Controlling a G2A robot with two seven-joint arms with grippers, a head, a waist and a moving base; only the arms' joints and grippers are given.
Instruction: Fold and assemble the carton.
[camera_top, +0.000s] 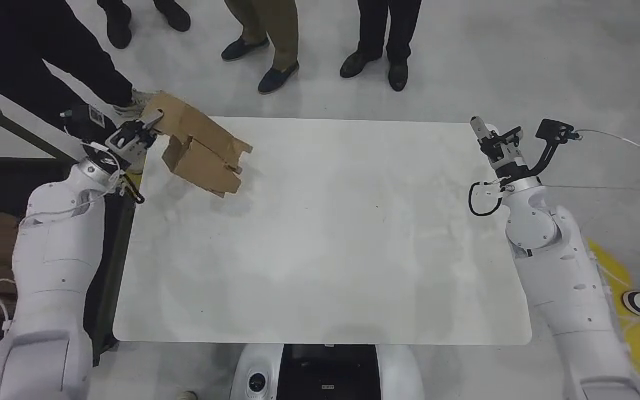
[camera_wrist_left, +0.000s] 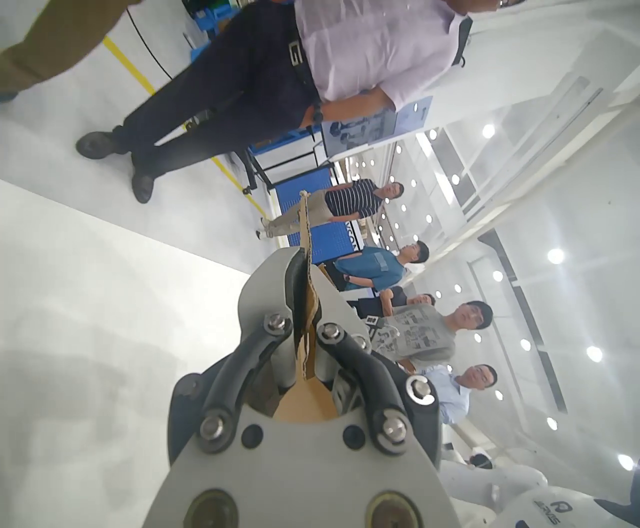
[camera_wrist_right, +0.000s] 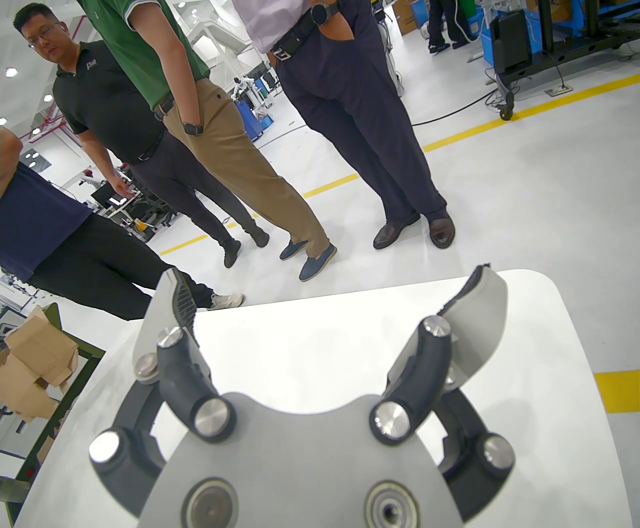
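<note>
- Carton (camera_top: 200, 145) — brown cardboard, partly folded — is held above the far left corner of the white table (camera_top: 330, 260), reaching past its edge.
- Left gripper (camera_wrist_left: 306, 280) is clamped on one cardboard flap.
- Right gripper (camera_wrist_right: 325, 295) hovers above the far right corner — fingers spread wide.

1 carton (camera_top: 200, 148), 1 table (camera_top: 330, 250) — 2 end effectors (camera_wrist_left: 304, 272) (camera_wrist_right: 325, 297).

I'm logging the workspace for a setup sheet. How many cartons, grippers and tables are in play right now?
Carton: 1, brown, held at the table's corner
Grippers: 2, the left gripper shut on the carton and the right gripper open
Table: 1, white
Total: 4
</note>
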